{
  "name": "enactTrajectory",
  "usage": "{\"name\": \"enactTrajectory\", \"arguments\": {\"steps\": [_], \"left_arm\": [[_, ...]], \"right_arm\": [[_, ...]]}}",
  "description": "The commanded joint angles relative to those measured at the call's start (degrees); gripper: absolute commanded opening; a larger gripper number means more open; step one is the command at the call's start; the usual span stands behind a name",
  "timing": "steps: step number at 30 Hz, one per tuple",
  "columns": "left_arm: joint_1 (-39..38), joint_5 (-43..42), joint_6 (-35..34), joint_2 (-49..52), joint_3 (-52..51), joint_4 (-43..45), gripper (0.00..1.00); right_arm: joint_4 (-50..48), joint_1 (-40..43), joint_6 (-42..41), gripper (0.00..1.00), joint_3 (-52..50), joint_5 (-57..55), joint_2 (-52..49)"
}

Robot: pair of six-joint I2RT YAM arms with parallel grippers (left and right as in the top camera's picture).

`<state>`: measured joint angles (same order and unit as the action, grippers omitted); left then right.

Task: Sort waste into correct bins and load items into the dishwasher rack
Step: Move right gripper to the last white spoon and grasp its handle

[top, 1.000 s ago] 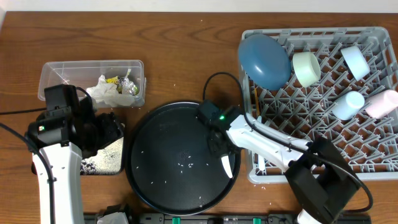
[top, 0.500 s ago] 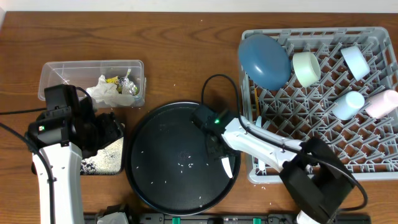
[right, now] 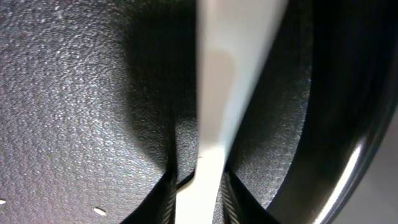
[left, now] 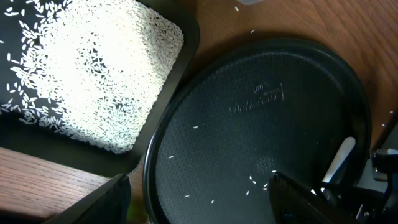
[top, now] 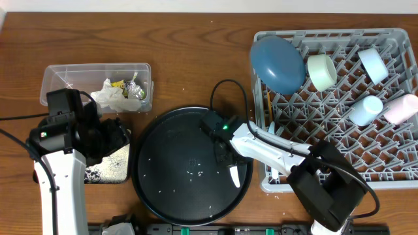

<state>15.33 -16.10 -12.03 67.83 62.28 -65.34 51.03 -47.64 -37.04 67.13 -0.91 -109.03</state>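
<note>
Brown wooden tabletop (top: 189,59) fills the overhead view. Toward its near middle, a slim white plastic utensil (top: 234,176) lies on the right-hand part of a large round black tray (top: 163,143), close inside the rim. The right gripper (right: 198,190) is down on the tray at the utensil's far end. In the right wrist view its two fingers stand on either side of the narrow handle, closing but not yet gripping it. A few loose white rice grains (top: 194,173) dot the tray's textured floor around the utensil.

Left of the round tray, touching its rim, sits a shallow black rectangular tray (left: 180,68) carrying a broad heap of rice. The left gripper (left: 202,196) hangs above the place where the two trays meet, its jaws spread wide with nothing between them.

Beyond that tray stands a clear rectangular plastic tub (top: 65,75) holding crumpled white tissue (top: 111,98), a small yellow-green wrapper (top: 119,83) and a crinkled silver foil wrapper (top: 135,90).

On the right, a large square light-grey plastic rack (top: 392,150) has a big dark-blue plate (top: 277,64) leaning in its far left corner. Just beside the plate is a pale teal bowl (top: 322,72), then a light blue bowl (top: 373,64). A small white cup (top: 366,109) and a pink cup (top: 401,108) lie at the right side.
</note>
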Motion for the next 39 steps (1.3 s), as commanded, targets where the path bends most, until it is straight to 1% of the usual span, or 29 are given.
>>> {"name": "enactTrajectory", "arguments": {"steps": [1,5,14,22,26,31,39], "left_arm": [[0.2,0.7,-0.3,0.3,-0.2,0.0,0.72],[0.2,0.7,-0.3,0.3,-0.2,0.0,0.72],[0.2,0.7,-0.3,0.3,-0.2,0.0,0.72],[0.2,0.7,-0.3,0.3,-0.2,0.0,0.72],[0.2,0.7,-0.3,0.3,-0.2,0.0,0.72],[0.2,0.7,-0.3,0.3,-0.2,0.0,0.72],[0.2,0.7,-0.3,0.3,-0.2,0.0,0.72]], "right_arm": [[0.0,-0.2,-0.6,0.18,-0.4,-1.9,-2.0],[0.0,-0.2,-0.6,0.12,-0.4,-1.9,-2.0],[-0.1,-0.2,-0.6,0.02,-0.4,-1.9,-2.0],[-0.2,-0.2,0.0,0.01,-0.3,-1.6,-1.8],[1.3,-0.2,1.4,0.01,1.7,-1.0,-1.1],[2.8,-0.2,2.9,0.01,4.9,-1.0,1.2],[2.8,0.1,3.1,0.01,5.4,-1.0,5.7]]}}
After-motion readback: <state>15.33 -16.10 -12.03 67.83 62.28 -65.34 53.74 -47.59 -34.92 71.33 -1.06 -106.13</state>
